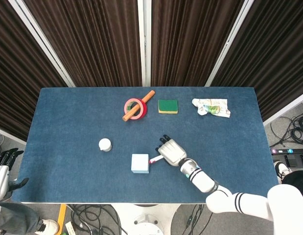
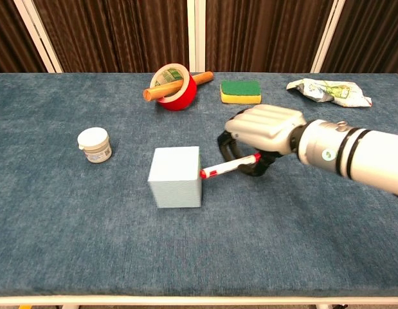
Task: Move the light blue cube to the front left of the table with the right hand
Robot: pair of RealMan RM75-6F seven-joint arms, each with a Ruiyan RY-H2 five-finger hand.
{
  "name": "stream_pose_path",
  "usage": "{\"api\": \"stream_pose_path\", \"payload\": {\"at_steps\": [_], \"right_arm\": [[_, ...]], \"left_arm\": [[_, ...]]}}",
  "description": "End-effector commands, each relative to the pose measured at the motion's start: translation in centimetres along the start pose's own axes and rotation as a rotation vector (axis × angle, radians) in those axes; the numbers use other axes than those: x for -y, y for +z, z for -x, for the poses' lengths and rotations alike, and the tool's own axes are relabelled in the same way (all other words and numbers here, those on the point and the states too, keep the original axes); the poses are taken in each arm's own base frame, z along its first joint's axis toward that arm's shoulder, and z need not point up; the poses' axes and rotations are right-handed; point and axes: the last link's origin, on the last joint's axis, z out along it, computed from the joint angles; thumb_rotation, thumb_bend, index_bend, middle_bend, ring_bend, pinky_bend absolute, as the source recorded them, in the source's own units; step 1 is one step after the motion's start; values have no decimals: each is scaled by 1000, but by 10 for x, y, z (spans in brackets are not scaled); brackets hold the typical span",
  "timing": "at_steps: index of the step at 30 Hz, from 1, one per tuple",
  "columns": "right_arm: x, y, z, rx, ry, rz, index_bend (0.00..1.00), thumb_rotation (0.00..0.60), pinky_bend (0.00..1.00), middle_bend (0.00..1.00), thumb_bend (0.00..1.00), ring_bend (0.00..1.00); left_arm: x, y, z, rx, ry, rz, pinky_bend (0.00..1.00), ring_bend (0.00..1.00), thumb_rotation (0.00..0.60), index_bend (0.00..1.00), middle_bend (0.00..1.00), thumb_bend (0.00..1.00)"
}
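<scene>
The light blue cube [image 1: 140, 163] [image 2: 176, 176] stands on the blue table [image 1: 68, 122] a little left of centre, towards the front. My right hand [image 1: 172, 151] [image 2: 263, 129] is just right of it, fingers curled around a thin red-and-white stick [image 2: 229, 166] [image 1: 154, 159]. The stick's tip touches the cube's right face. The hand itself is clear of the cube. My left hand [image 1: 2, 169] hangs off the table's front left corner, fingers apart and holding nothing.
A small white jar [image 1: 105, 144] [image 2: 94, 144] sits left of the cube. At the back are a red tape roll [image 2: 173, 85] with an orange rod [image 2: 199, 79] through it, a green sponge [image 2: 240, 91] and a crumpled wrapper [image 2: 328, 91].
</scene>
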Motion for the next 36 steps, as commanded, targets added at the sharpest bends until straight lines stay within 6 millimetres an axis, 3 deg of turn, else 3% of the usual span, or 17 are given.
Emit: {"api": "stream_pose_path", "payload": {"at_steps": [1, 25, 28, 30, 36], "right_arm": [[14, 6, -2, -10, 23, -12, 579, 600, 112, 520, 451, 165], [94, 57, -26, -36, 10, -57, 577, 600, 107, 520, 450, 172], [86, 54, -30, -47, -3, -43, 578, 600, 106, 520, 450, 172], [69, 47, -31, -48, -15, -11, 579, 600, 106, 520, 450, 172], [-2, 13, -28, -26, -72, 128, 586, 600, 106, 519, 450, 172]], "left_arm": [[-1, 1, 0, 1, 1, 1, 258, 182, 600, 257, 264, 189], [4, -4, 0, -4, -2, -4, 258, 182, 600, 256, 264, 189], [4, -5, -1, -7, -4, -7, 258, 182, 600, 256, 264, 190], [5, -5, -1, -8, -4, -7, 258, 182, 600, 257, 264, 190], [1, -1, -2, -17, -8, 16, 258, 182, 600, 257, 264, 189]]}}
